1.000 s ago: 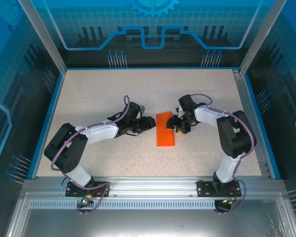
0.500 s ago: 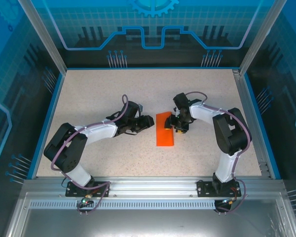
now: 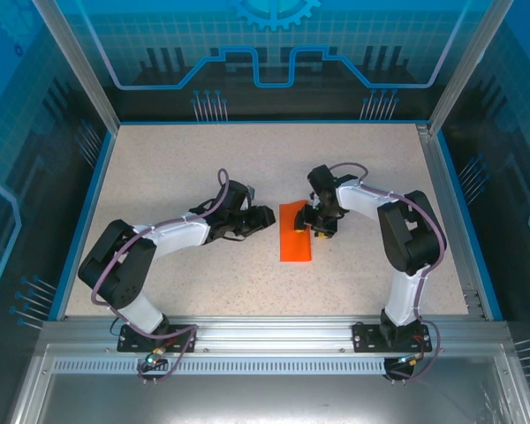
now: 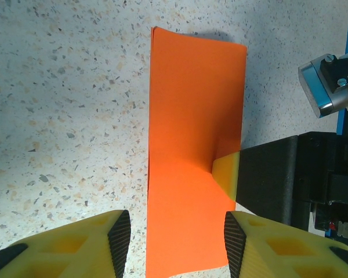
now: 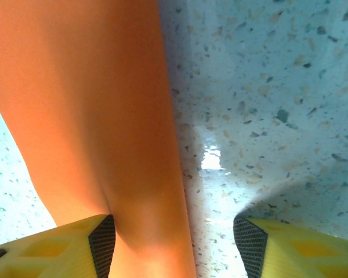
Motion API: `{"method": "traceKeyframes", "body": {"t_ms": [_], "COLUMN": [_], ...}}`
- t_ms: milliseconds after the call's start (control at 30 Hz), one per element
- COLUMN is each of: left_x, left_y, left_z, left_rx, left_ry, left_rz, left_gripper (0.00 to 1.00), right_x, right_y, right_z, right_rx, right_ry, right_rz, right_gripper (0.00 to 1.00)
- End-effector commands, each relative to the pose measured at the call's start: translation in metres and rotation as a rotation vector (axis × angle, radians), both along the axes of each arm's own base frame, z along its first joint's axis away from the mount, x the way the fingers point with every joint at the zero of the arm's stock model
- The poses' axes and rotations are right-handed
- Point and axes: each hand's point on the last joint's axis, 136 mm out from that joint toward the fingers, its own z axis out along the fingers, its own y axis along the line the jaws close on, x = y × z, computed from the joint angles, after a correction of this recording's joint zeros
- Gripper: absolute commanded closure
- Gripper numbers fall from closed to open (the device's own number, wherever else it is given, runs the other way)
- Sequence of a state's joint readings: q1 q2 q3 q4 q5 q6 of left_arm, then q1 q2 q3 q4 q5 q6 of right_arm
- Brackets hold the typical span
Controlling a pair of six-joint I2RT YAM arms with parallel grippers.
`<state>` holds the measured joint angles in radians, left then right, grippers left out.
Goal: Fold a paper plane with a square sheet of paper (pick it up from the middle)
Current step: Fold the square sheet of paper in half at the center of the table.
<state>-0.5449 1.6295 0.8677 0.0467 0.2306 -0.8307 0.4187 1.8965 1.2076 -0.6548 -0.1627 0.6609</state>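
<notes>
The square sheet of paper (image 3: 296,234) lies on the table as a bright orange upright rectangle, folded in half, and no paper plane shape shows. My left gripper (image 3: 267,216) is open just left of it; in the left wrist view the paper (image 4: 191,145) spans the gap between my open left gripper (image 4: 177,243) jaws. My right gripper (image 3: 318,224) is open at the paper's right edge. One of its yellow fingers (image 4: 227,174) presses on that edge. In the right wrist view the paper (image 5: 93,116) runs past the left pad of my right gripper (image 5: 174,243).
The speckled tabletop (image 3: 203,168) is bounded by a blue rim (image 3: 88,203) and aluminium frame posts (image 3: 75,66). Both arm bases are bolted at the near rail (image 3: 265,331).
My right gripper has stayed at the paper's right edge, and its jaws opened a little. The left gripper has barely moved.
</notes>
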Motion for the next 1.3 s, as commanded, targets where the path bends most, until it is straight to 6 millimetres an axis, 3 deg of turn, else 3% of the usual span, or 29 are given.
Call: {"method": "traceKeyframes", "body": {"t_ms": [0,700,833,1133,1267], "left_x": [0.001,0.005,0.006,0.011,0.013], "left_y": [0.006,0.001,0.0,-0.024,-0.036], "left_z": [-0.005,-0.005,-0.005,-0.012,-0.018], "left_rx": [0.03,0.016,0.017,0.008,0.032], "left_ry": [0.005,0.012,0.013,0.042,0.056], "left_rz": [-0.003,-0.009,-0.014,-0.066,-0.091], "left_gripper": [0.5,0.52,0.59,0.91,0.93], "right_x": [-0.014,-0.018,-0.018,-0.02,-0.02], "right_y": [-0.022,-0.027,-0.029,-0.033,-0.033], "right_z": [-0.028,-0.041,-0.043,-0.044,-0.046], "right_rx": [-0.128,-0.164,-0.173,-0.193,-0.195], "right_ry": [0.067,0.091,0.095,0.098,0.103], "right_rz": [0.009,0.003,0.002,0.008,0.009], "right_gripper": [0.38,0.39,0.39,0.39,0.39]}}
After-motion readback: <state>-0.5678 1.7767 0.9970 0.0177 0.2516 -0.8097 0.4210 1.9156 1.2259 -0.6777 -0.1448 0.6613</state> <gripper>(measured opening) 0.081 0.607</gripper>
